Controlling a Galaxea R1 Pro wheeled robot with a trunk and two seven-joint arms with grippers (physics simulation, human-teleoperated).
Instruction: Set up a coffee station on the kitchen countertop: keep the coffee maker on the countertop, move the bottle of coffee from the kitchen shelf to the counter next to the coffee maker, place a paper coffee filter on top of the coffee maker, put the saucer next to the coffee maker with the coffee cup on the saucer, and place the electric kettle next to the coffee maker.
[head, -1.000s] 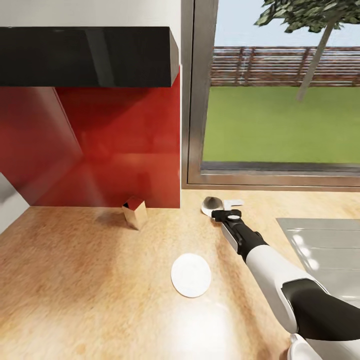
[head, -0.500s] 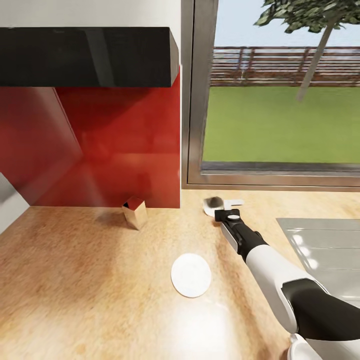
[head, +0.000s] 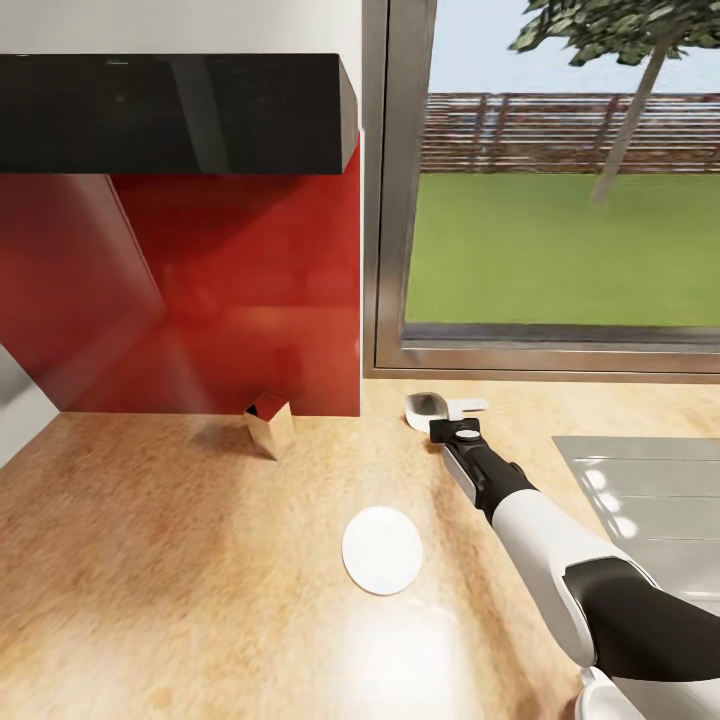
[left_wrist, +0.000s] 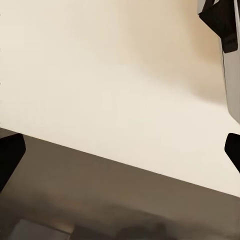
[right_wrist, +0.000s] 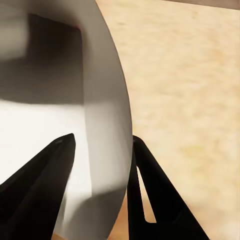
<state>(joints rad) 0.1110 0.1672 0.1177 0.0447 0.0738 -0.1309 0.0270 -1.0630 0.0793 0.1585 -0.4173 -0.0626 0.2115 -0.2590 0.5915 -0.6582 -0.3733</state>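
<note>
The white coffee cup (head: 424, 405) sits at the back of the beige kitchen countertop (head: 180, 560), just under the window. My right gripper (head: 433, 420) reaches it from the front. In the right wrist view the cup's wall (right_wrist: 107, 100) stands between the two black fingers, one inside the cup and one outside, so the right gripper (right_wrist: 100, 145) is shut on it. The white saucer (head: 382, 550) lies flat on the counter, nearer to me and left of the right arm. My left gripper (left_wrist: 120, 155) is open over a pale surface, its fingertips (left_wrist: 10, 155) far apart.
A small brown box (head: 270, 424) stands against the red backsplash (head: 220, 300). A black hood (head: 170, 110) hangs above it. A steel sink (head: 650, 490) lies at the right. A small white handle sticks out from the cup.
The cup has shifted a little at the right gripper's fingers, blurred half a second ago and now showing a paler opening. The right arm has barely moved.
</note>
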